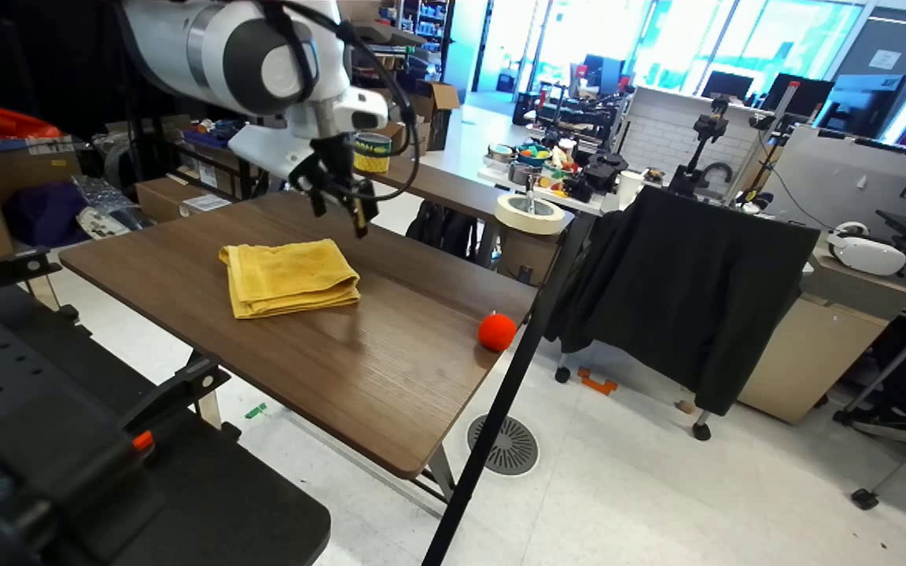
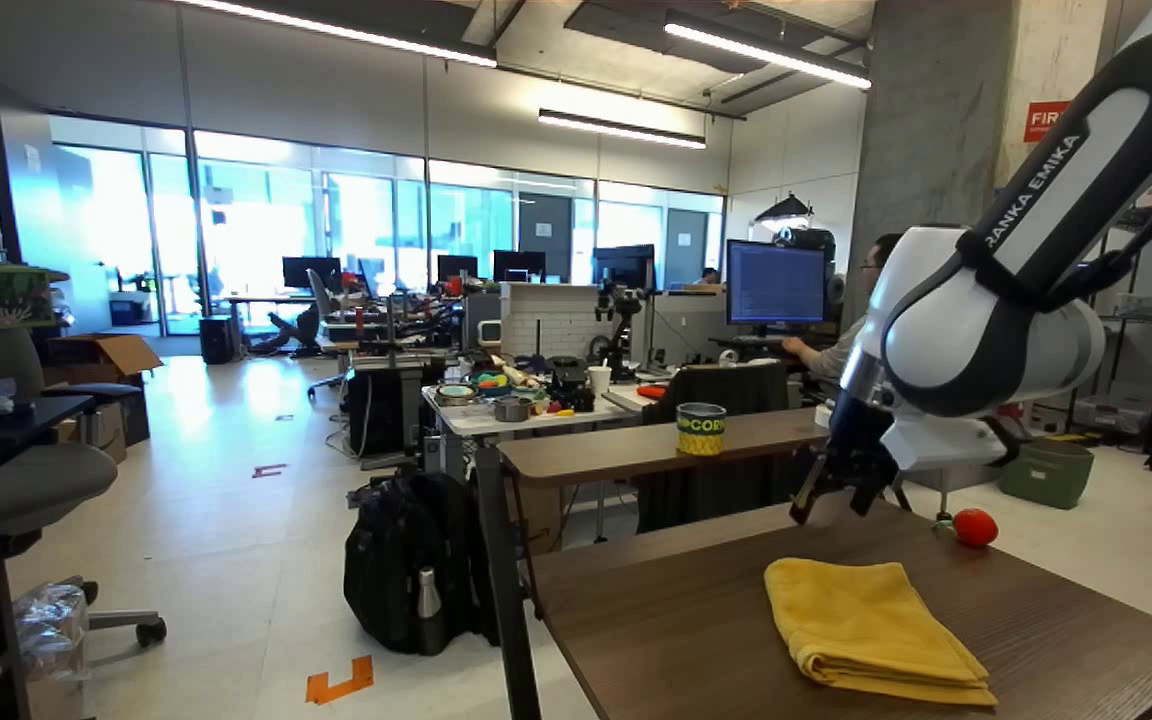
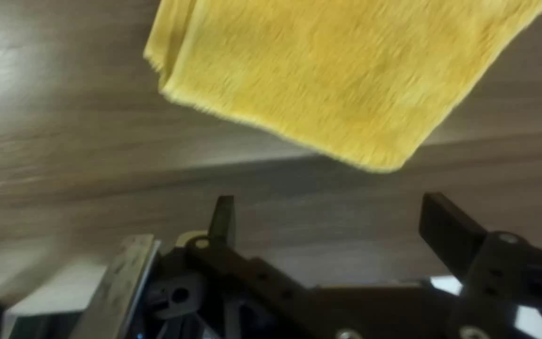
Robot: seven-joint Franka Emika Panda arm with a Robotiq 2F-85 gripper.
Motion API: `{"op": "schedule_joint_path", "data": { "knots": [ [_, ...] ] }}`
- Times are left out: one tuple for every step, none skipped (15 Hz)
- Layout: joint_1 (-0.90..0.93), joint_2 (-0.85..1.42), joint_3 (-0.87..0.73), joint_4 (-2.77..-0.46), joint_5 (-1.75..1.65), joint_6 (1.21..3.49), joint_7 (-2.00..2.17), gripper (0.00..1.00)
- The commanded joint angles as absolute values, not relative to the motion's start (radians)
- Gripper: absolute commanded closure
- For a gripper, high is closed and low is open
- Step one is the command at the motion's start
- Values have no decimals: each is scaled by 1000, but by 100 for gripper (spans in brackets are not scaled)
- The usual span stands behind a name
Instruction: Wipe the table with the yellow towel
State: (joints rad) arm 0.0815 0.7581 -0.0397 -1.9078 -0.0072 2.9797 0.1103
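White and black on the arm (image 1: 264, 67), reaching in from the top left in an exterior view, bent at the big round joint and angled steeply down to a dark gripper (image 1: 340, 216). Pointing down at the wood, up above the brown table (image 1: 398, 369), just beyond the yellow towel (image 1: 292, 277). Folded in layers, roughly square, lying flat on the tabletop towards the left. And to the right of it, loads of room, wood grain running all the way to the rounded near corner! Close to the right-hand edge, a red ball (image 1: 496, 332); slanting across by that same end, a black pole (image 1: 494, 417). Along the near long side, a clean straight edge, pale floor (image 1: 618, 464) below.

Again in an exterior view, arm (image 2: 996, 330) down from the top right, bent hard at the joint, gripper (image 2: 831, 508) tipped low and left. Hanging over the table past the towel's far side, apart from the red ball off to the right. Beyond, a popcorn can (image 2: 701, 430) on a neighbouring counter (image 2: 606, 458). Between counter and table, a gap; left of the towel, more wood out to the side edge. Exact height, hard to judge.

Down to the wrist view: fingers (image 3: 447, 230) spread wide, one each side, brown wood showing between. Just ahead, apart from both tips, a towel corner pointing towards that gap, stacked folds at the left, more wood on either side.
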Motion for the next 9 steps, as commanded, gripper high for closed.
{"op": "schedule_joint_path", "data": {
  "knots": [
    [64, 723, -130, -1898, 8, 3097, 137, 0],
    [70, 736, -169, -1879, 15, 3123, 158, 0],
    [84, 764, -219, -1850, 22, 3146, 183, 0],
    [104, 794, -274, -1827, 33, 3163, 211, 0],
    [123, 823, -326, -1807, 49, 3166, 242, 0],
    [144, 858, -379, -1787, 66, 3176, 273, 0],
    [169, 892, -434, -1768, 89, 3169, 308, 0],
    [187, 925, -475, -1752, 109, 3158, 334, 0],
    [207, 957, -515, -1740, 130, 3145, 361, 0]
  ]
}}
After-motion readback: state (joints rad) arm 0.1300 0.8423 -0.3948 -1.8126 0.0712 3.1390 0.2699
